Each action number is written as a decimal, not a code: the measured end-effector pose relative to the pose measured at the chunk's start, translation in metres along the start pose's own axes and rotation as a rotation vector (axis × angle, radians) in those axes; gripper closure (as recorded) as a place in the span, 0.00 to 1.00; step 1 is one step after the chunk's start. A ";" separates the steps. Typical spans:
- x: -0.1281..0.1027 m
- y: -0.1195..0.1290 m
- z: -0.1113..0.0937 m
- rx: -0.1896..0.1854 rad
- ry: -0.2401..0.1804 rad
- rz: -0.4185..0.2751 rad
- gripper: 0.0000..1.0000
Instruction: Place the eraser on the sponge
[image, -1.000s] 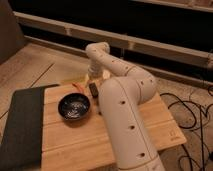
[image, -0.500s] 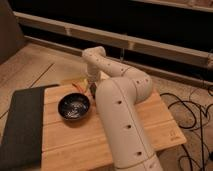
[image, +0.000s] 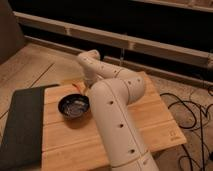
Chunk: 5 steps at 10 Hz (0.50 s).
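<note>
— Beyond the black bowl (image: 73, 106), toward the table's far edge: is the eraser there?

— I can't see it. Neither the eraser nor the sponge shows. The arm (image: 117, 117), reaching over from the near right corner, covers that patch of the table (image: 155, 120). Only a small orange scrap (image: 74, 83) peeks out beside the wrist (image: 90, 65).

— And the gripper?

— The gripper (image: 82, 88) hangs low just past the bowl's far rim, mostly hidden behind the wrist. How far open it is, or whether it holds anything, I cannot tell.

— What has changed?

— Within the last second the wrist has swung a little toward the left edge and now stands nearer the bowl. The bowl has tipped a little; the dark mat (image: 22, 125) along the left edge has not shifted.

— So for the task?

— My guess is that the work is at that hidden patch. It would fit closing on the eraser as well as setting it onto the sponge, and nothing here settles which.
</note>
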 end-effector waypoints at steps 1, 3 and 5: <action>-0.002 -0.004 -0.006 0.004 -0.018 0.011 0.35; -0.003 -0.005 -0.014 0.006 -0.045 0.026 0.35; -0.001 -0.005 -0.012 -0.005 -0.053 0.032 0.35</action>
